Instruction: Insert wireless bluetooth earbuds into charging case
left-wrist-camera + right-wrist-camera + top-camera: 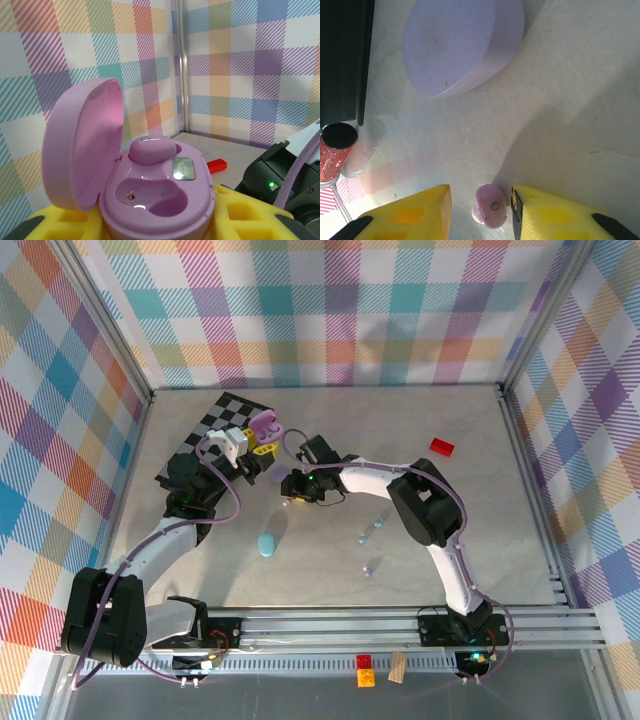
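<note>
My left gripper (250, 445) is shut on an open pink-lavender charging case (160, 200), held off the table with its lid (82, 150) tipped up to the left. One earbud (151, 148) sits in the far socket, and the near socket (150, 196) is empty. My right gripper (481, 207) is down at the table, open. A pink-lavender earbud (490, 205) lies between its yellow fingers, close against the right finger (555, 215) and apart from the left one. In the top view this gripper (298, 490) is just right of the held case (263, 425).
A closed lavender case (465, 45) lies just beyond the right gripper. A light blue case (266, 543), light blue earbuds (370, 532) and a lavender earbud (370, 568) lie nearer the arm bases. A red block (441, 446) is at the right and a checkered mat (215, 420) at the left.
</note>
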Robot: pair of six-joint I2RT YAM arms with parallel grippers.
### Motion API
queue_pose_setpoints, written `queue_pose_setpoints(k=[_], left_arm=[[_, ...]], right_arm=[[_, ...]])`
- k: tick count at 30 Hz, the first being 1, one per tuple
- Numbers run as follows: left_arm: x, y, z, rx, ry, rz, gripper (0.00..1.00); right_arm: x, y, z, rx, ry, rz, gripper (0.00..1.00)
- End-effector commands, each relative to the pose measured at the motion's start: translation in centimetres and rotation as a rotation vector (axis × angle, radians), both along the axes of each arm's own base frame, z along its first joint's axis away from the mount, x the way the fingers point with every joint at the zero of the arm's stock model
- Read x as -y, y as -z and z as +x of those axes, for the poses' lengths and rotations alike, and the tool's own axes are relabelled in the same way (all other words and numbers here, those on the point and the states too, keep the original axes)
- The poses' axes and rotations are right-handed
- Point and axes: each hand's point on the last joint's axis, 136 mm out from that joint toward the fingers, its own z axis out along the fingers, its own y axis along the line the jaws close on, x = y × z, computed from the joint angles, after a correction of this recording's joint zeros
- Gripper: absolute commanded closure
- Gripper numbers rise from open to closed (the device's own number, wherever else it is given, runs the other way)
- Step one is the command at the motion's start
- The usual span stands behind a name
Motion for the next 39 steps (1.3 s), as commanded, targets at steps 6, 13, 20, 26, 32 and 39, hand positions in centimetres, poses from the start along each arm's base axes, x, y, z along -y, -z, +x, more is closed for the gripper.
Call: queue_pose_setpoints(k=[6, 13, 20, 26, 32, 39], left_arm=[[-0.3, -1.2, -0.6, 0.047, 0.004, -0.012, 0.64], [-0.3, -1.2, -0.4, 0.048, 0.007, -0.012, 0.64], [-0.3, -1.3, -0.4, 0.05, 0.01, -0.014, 0.64], [-0.2, -1.2, -0.3, 0.048, 0.011, -0.013, 0.64], [-0.3, -1.2, -0.3, 0.047, 0.012, -0.015, 0.64], [-0.3, -0.9, -0.2, 0.048, 0.003, -0.002, 0.64]], right_arm=[[-1.1, 0.7, -1.3, -0.036, -0.066, -0.005, 0.66], [-1.6, 0.7, -2.0, -0.037, -0.098, -0.009, 0.7], [-1.5, 1.6, -2.1, -0.039, -0.11, -0.034, 0.75], [-1.5, 2.2, -2.1, -0.048, -0.111, -0.047, 0.77], [-1.4, 2.1, -2.0, -0.039, -0.11, -0.055, 0.8], [0.1, -0.7, -1.1, 0.07, -0.06, -0.067, 0.8]])
